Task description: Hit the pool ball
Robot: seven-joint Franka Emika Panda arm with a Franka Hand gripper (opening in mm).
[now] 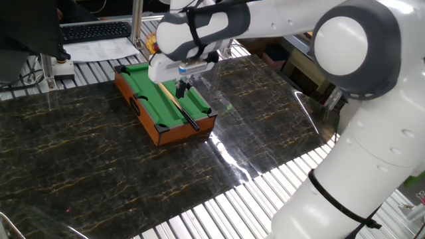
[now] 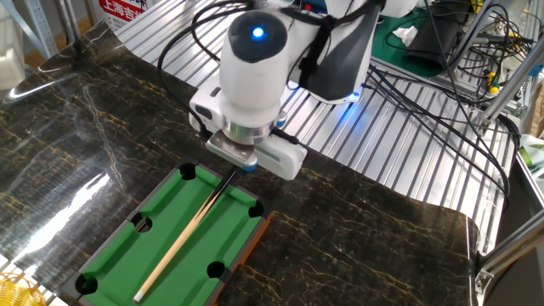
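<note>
The miniature pool table (image 1: 154,124) has green felt and a wooden frame, and it also shows in the other fixed view (image 2: 253,244). The long thin cue stick (image 1: 171,98) lies lengthwise on the felt (image 2: 183,242). My gripper (image 1: 182,87) hangs well above the felt, over the middle of the cue, with its dark fingers close together and nothing between them. In the other fixed view the wrist (image 2: 251,149) covers the fingers. No pool ball can be seen on the felt in either view.
A yellow basket (image 1: 152,42) with coloured balls stands behind the pool table, and its rim shows at the lower left of the other view (image 2: 13,289). A keyboard and papers (image 1: 96,30) lie at the back. Metal slats (image 2: 399,149) border the dark marble top.
</note>
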